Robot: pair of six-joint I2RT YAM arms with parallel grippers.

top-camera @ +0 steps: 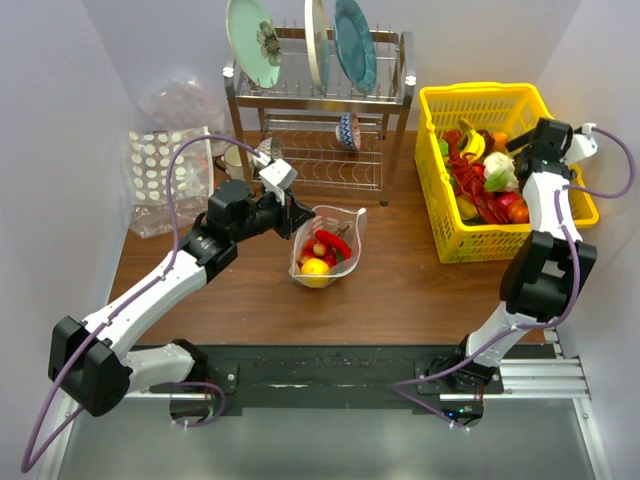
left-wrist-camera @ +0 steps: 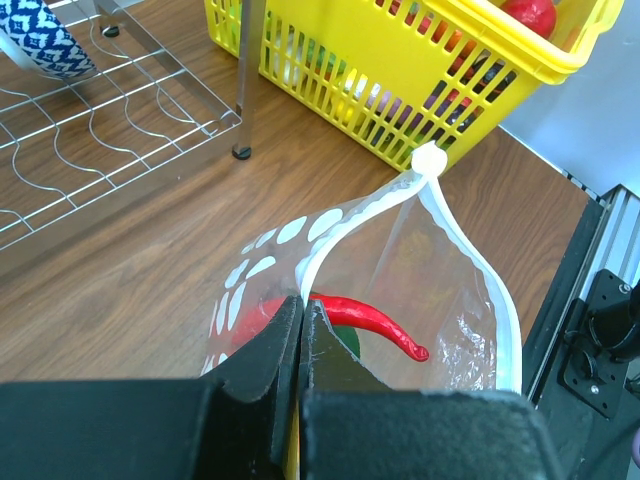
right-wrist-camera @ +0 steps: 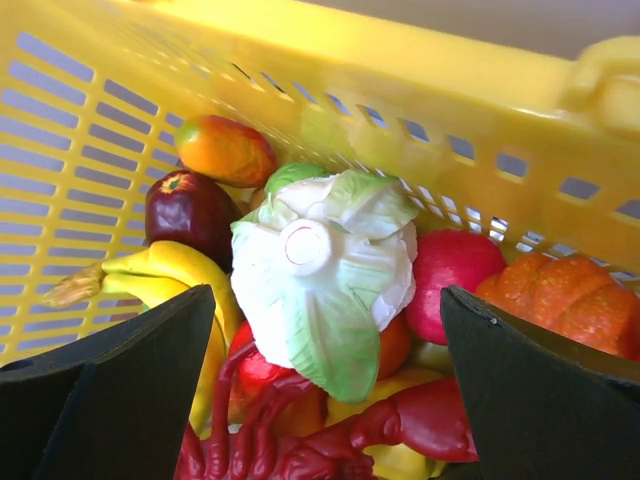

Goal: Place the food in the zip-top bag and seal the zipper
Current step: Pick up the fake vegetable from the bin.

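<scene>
Top external view: left jaws clamped tight on the near rim of the zip-top bag [top-camera: 350, 245], out on the middle of the wooden surface [top-camera: 250, 290], mouth gaping away from them. Inside the bag, just beyond those jaws: red chilli [left-wrist-camera: 365, 315], yellow lemon-like piece [top-camera: 315, 267], something green beneath the chilli. Zipper [left-wrist-camera: 503, 305] unsealed, its white end tab [left-wrist-camera: 430, 160] straight ahead of the jaws. Past the tab, one foot [left-wrist-camera: 241, 152] of the wire dish rack [top-camera: 320, 100], plates on top, patterned bowl [top-camera: 347, 130] on the lower shelf. Flat dotted pack [top-camera: 160, 170] well off to the side, behind the left arm [top-camera: 150, 290]. Right jaws spread wide, holding nothing, lowered into the yellow basket [top-camera: 470, 245] over the remaining food [top-camera: 478, 190]. White-green cabbage [right-wrist-camera: 325, 285] directly between them, banana [right-wrist-camera: 170, 275] beside one finger, dark apple [right-wrist-camera: 190, 210] and orange-red mango [right-wrist-camera: 225, 150] beyond, red lobster [right-wrist-camera: 300, 440] beneath, basket wall close ahead
</scene>
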